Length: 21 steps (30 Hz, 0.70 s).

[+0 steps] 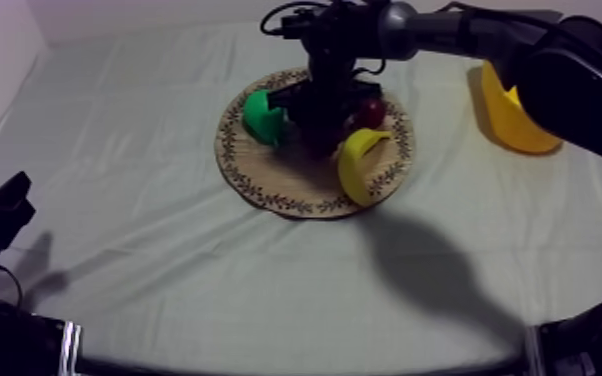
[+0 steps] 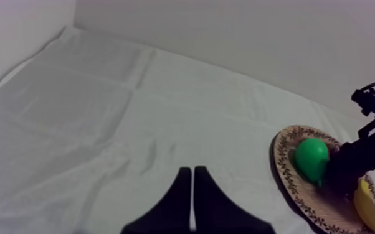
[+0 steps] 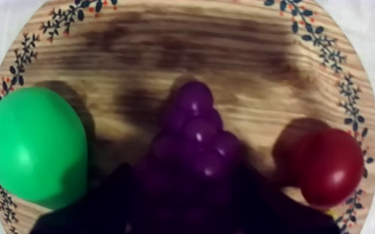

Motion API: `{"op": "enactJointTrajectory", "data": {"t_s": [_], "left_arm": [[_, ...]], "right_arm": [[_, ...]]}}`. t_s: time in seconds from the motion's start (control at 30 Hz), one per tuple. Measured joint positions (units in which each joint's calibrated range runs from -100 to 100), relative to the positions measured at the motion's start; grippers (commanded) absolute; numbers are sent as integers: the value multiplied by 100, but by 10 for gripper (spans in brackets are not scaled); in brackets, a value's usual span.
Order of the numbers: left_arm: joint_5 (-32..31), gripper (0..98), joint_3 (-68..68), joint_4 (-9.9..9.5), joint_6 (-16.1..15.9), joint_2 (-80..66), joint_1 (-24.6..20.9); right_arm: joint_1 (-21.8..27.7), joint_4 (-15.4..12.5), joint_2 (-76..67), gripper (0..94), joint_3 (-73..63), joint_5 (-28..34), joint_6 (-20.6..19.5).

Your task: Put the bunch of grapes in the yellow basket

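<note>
The purple bunch of grapes [image 3: 196, 140] lies in the middle of the round wooden board [image 3: 184, 43], between a green pear [image 3: 34, 146] and a small red fruit [image 3: 327, 165]. My right gripper [image 3: 187, 171] is down over the grapes, closed on them, with one black finger [image 3: 103, 205] on each side of the bunch. In the top view the right gripper [image 1: 317, 120] reaches in from the upper right and covers the grapes on the board [image 1: 265, 185]. My left gripper [image 2: 192, 171] is shut on nothing, low at the table's left [image 1: 5, 205].
A banana [image 1: 360, 160] lies on the board's right part, beside the red fruit [image 1: 369, 112] and across from the pear [image 1: 262, 117]. The yellow basket [image 1: 513, 120] stands at the far right of the table. Bare cloth stretches across the left and front.
</note>
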Motion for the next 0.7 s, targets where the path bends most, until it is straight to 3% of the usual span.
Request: {"op": "enactJointTrajectory", "data": {"t_s": [0.3, 0.7], "left_arm": [[0, 1, 0, 0, 0, 0, 0], [0, 1, 0, 0, 0, 0, 0]], "right_arm": [[2, 17, -768, 274, 546, -19, 60], [-63, 259, -2459, 254, 1806, 232, 346]]}}
